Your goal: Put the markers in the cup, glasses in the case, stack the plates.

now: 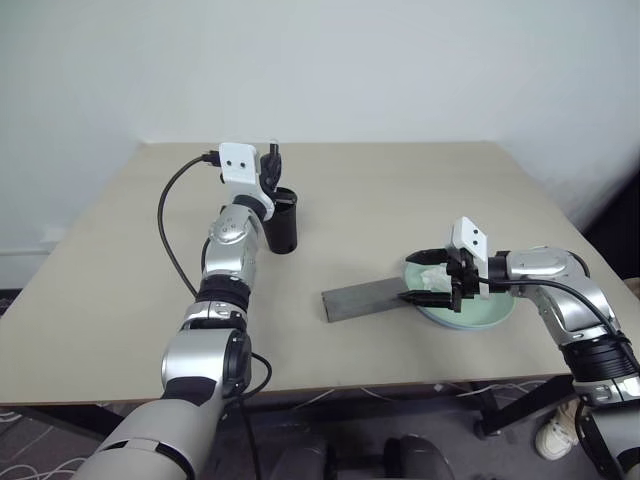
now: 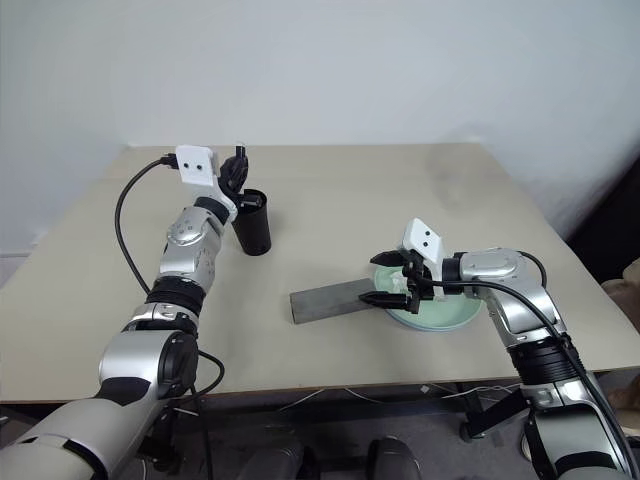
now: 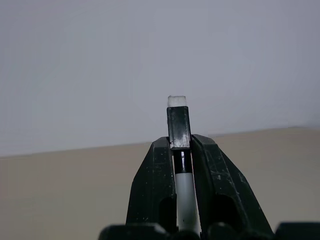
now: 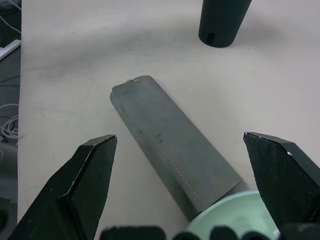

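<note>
1. My left jaws (image 3: 182, 165) are clamped on the thin black-capped marker (image 3: 179, 127), arm stretched forward, jaws raised just above the black cup (image 1: 281, 225).
2. My right jaws (image 1: 432, 277) stand wide and empty, pointing left over the mint green plate (image 1: 490, 312).
3. The closed grey case (image 1: 365, 298) touches that plate on the worktop (image 1: 400, 190).

The right gripper's fingers (image 4: 75, 190) are spreading wide over the closed grey case (image 4: 172, 145), its end touching the mint plate (image 4: 235, 217); the black cup (image 4: 222, 20) is standing well beyond on the surface (image 4: 75, 75).
</note>
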Motion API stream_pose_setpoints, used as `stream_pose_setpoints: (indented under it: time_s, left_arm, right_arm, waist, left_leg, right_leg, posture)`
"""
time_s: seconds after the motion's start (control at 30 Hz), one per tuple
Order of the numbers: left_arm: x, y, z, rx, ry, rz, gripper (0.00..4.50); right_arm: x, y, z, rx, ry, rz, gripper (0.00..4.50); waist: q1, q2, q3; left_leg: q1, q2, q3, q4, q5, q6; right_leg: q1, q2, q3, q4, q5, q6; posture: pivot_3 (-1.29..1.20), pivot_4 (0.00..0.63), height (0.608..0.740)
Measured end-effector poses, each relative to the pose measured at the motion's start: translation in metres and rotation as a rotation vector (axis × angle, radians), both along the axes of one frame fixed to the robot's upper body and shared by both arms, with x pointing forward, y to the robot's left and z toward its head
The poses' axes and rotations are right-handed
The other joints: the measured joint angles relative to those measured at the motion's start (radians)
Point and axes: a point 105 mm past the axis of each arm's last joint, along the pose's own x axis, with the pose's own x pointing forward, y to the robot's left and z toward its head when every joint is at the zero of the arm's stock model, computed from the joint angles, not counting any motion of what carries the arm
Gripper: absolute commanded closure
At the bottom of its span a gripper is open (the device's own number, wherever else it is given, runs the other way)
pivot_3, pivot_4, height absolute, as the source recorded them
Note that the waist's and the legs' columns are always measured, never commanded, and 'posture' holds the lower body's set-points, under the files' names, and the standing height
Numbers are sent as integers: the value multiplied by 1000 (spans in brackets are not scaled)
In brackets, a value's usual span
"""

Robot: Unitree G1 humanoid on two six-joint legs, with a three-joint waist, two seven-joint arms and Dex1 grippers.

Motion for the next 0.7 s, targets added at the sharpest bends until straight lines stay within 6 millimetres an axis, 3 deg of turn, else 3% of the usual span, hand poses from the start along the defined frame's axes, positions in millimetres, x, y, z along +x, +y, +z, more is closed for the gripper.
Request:
stream_pose_setpoints:
  time_s: [0.2,0.53,0.7]
  left_arm:
    - [0,-1,-11,11,17,9,4187]
    - [-1,0,-10,26,-2,17,4187]
    - [-1,1,-9,26,-3,23,2749]
  right_arm:
    - [0,0,0,1,-1,1,87]
    - [-1,1,1,2,-3,4,87]
    - [-1,1,1,2,-3,4,87]
  waist:
    - [0,0,0]
    - [0,0,0]
    - [0,0,0]
  left_leg:
    - [0,0,0,0,0,0]
    - [0,0,0,0,0,0]
    - [0,0,0,0,0,0]
  right_leg:
    - [0,0,0,0,0,0]
    - [0,0,-1,0,0,0]
    - [0,0,-1,0,0,0]
  posture:
    - [0,0,723]
    - [0,0,723]
    - [0,0,723]
